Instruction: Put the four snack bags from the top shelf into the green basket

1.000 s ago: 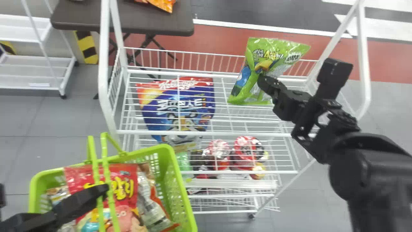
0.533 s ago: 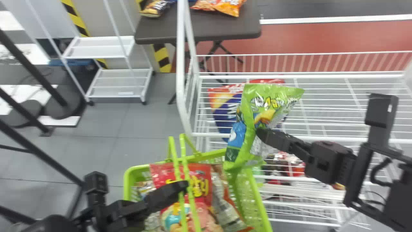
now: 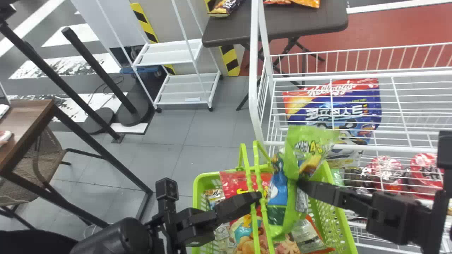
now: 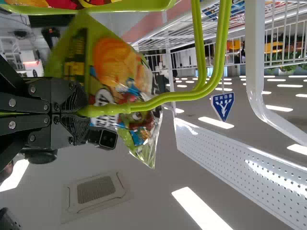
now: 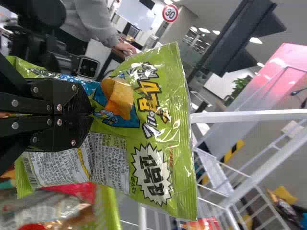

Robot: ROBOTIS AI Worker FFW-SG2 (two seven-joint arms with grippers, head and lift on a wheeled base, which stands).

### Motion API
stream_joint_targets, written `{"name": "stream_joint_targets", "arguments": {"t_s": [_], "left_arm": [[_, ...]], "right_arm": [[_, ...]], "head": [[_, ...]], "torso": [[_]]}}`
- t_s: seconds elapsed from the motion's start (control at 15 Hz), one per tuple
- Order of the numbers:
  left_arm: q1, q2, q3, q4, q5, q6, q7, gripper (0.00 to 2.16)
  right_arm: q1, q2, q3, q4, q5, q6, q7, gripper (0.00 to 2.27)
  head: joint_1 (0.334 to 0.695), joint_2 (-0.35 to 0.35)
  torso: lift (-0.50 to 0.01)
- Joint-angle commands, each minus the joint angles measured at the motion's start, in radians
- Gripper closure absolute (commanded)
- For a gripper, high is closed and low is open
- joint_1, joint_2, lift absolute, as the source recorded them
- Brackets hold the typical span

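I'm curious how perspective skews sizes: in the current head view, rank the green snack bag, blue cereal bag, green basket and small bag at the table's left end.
1. Green basket
2. Green snack bag and blue cereal bag: too alike to rank
3. Small bag, partly cut off

The left end effector (image 3: 258, 198) is clamped; the right end effector (image 3: 302, 185), opposite, likewise.

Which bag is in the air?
The green bag, held by the right end effector over the basket; the red bag lies inside, the blue bag on the shelf.
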Motion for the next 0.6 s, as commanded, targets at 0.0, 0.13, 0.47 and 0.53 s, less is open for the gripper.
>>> {"name": "stream_joint_targets", "arguments": {"t_s": [0.0, 0.13, 0.47, 0.53], "left_arm": [[0.000, 0.001, 0.000, 0.000, 0.002, 0.003, -0.011, 2.15], [0.000, 0.001, -0.001, -0.002, 0.002, 0.003, -0.011, 2.15], [0.003, 0.002, 0.003, 0.000, 0.003, 0.000, -0.011, 2.15], [0.003, 0.001, 0.002, 0.000, 0.003, 0.000, -0.011, 2.15]], "right_arm": [[-0.028, -0.001, 0.038, 0.090, 0.014, -0.001, 0.002, 2.26], [-0.050, 0.000, 0.061, 0.140, 0.046, -0.001, -0.004, 2.26], [-0.102, -0.001, 0.023, 0.133, 0.052, 0.355, -0.040, 0.00], [-0.108, -0.001, 0.019, 0.130, 0.052, 0.401, -0.044, 0.00]], "head": [[0.695, 0.350], [0.695, 0.350], [0.695, 0.350], [0.695, 0.350]], "torso": [[0.000], [0.000], [0.000], [0.000]]}}
